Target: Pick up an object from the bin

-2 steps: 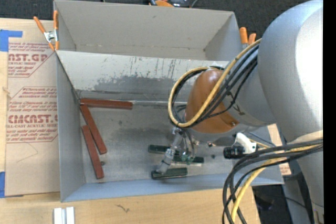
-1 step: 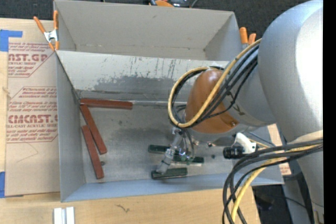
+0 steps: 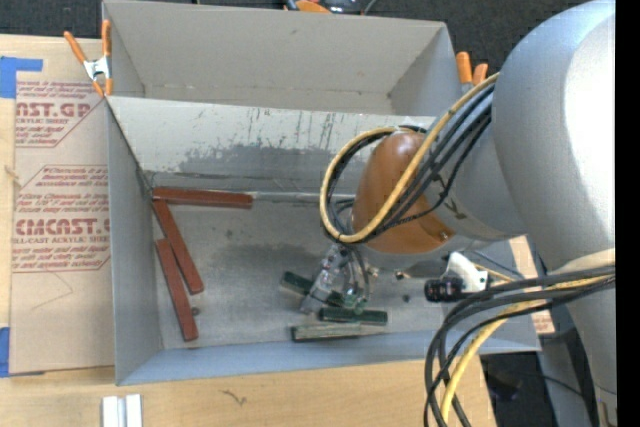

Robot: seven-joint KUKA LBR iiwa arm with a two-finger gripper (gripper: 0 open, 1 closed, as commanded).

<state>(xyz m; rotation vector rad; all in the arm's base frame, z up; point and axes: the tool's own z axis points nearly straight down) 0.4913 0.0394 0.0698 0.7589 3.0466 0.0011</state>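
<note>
Dark green sticks [image 3: 352,316] lie just beneath the gripper [image 3: 338,283].

one camera looks down on the grey bin [image 3: 270,55] from above and somewhat to one side (the whole bin fits); the arm [image 3: 560,135] enters at right.

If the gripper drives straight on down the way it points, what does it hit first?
Most likely the small heap of dark green flat pieces directly under the gripper, near the bin's front wall. Depth is unclear, so it may already touch them. The red-brown sticks lie well left of that line.
</note>
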